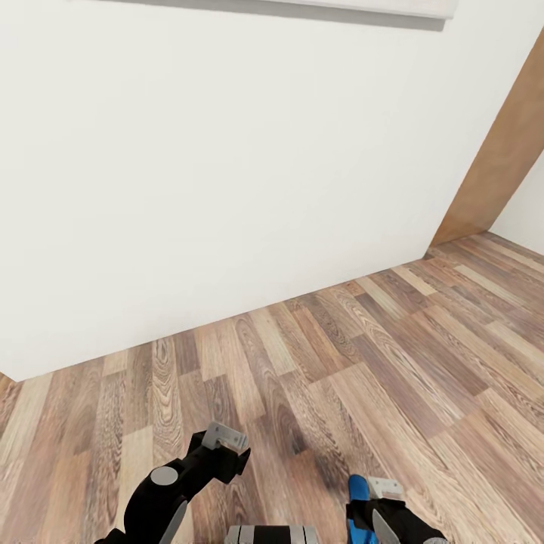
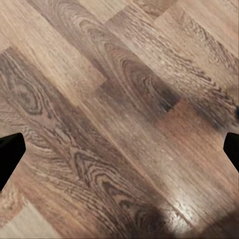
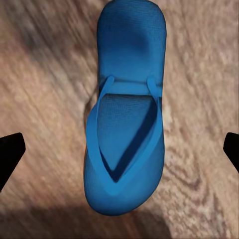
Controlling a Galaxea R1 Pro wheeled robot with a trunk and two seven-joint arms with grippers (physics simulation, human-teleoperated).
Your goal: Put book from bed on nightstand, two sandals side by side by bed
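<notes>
One bright blue sandal (image 3: pixel 127 124) lies flat on the wood-plank floor (image 1: pixel 317 363), strap side up, directly under my right gripper (image 3: pixel 119 154). That gripper's black fingertips (image 3: pixel 10 154) stand wide apart on either side of the sandal, open and not touching it. From the head view the sandal (image 1: pixel 357 495) shows as a narrow blue strip beside the right gripper (image 1: pixel 378 495) at the lower edge. My left gripper (image 1: pixel 225 440) hangs open over bare planks (image 2: pixel 119 114) and holds nothing. The second sandal, the book, the bed and the nightstands are out of view.
A plain white wall (image 1: pixel 227 189) runs close ahead, meeting the floor on a diagonal line. A brown wooden panel (image 1: pixel 499 159) stands at the right where the wall ends, with floor continuing past it. My own base (image 1: pixel 272 535) shows at the bottom.
</notes>
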